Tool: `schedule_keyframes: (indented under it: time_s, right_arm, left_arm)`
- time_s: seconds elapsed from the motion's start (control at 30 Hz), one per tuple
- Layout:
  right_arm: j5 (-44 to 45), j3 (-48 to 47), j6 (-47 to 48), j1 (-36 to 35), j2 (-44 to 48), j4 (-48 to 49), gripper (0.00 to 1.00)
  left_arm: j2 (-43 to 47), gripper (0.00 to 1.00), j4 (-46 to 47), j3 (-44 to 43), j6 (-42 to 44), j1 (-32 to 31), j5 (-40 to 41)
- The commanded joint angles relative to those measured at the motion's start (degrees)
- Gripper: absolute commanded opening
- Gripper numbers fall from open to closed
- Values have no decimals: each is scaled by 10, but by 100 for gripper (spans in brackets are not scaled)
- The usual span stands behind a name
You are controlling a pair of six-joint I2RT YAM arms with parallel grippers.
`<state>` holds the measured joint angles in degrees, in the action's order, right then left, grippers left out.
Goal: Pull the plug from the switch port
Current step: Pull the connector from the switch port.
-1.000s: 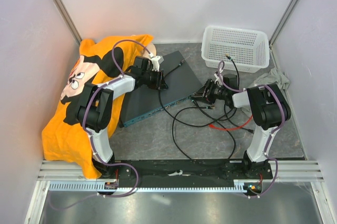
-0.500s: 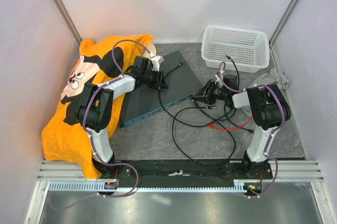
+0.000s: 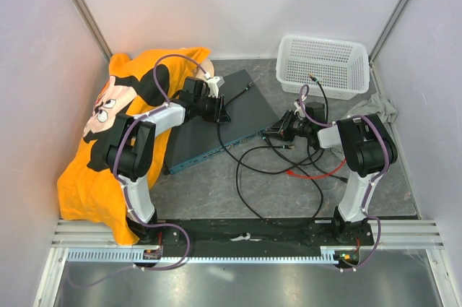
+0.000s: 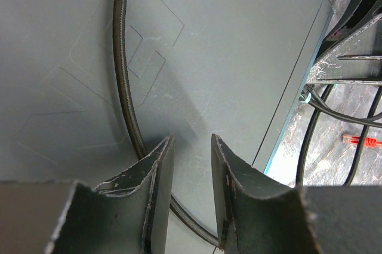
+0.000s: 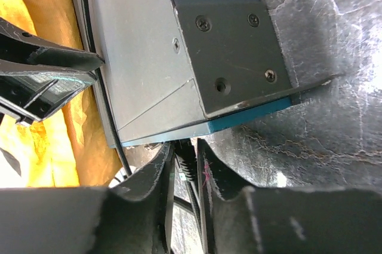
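Your right gripper (image 5: 185,145) sits at the switch's (image 3: 249,105) teal front face (image 5: 250,116), jaws narrowed onto the black plug (image 5: 186,167). Pull straight out from that face, toward the right arm. Meanwhile the left gripper (image 4: 191,139) rests on the switch top mid-worktop, jaws half open, empty.

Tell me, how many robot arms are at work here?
2. The left arm reaches over the switch's top; the right arm is at the switch's front corner, with the right gripper around a black cable. None seem hidden.

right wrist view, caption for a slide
right tool straddling the cable at the teal front edge of the switch
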<state>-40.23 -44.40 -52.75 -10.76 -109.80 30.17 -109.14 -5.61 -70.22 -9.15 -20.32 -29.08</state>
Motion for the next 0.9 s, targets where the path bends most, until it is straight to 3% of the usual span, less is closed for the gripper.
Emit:
schedule_keyframes:
  time_s: [0.0,0.2,0.87]
  right_arm:
    - [19,-10,-7,-3,-13,37,22]
    - [3,5,46,4,-9,-8,0]
    - [6,13,90,18,-13,-61,1]
  left_arm:
    - [-4,39,1,10,0,4,10]
    - [-2,39,-1,12,2,4,9]
    - [-9,39,3,9,0,4,9]
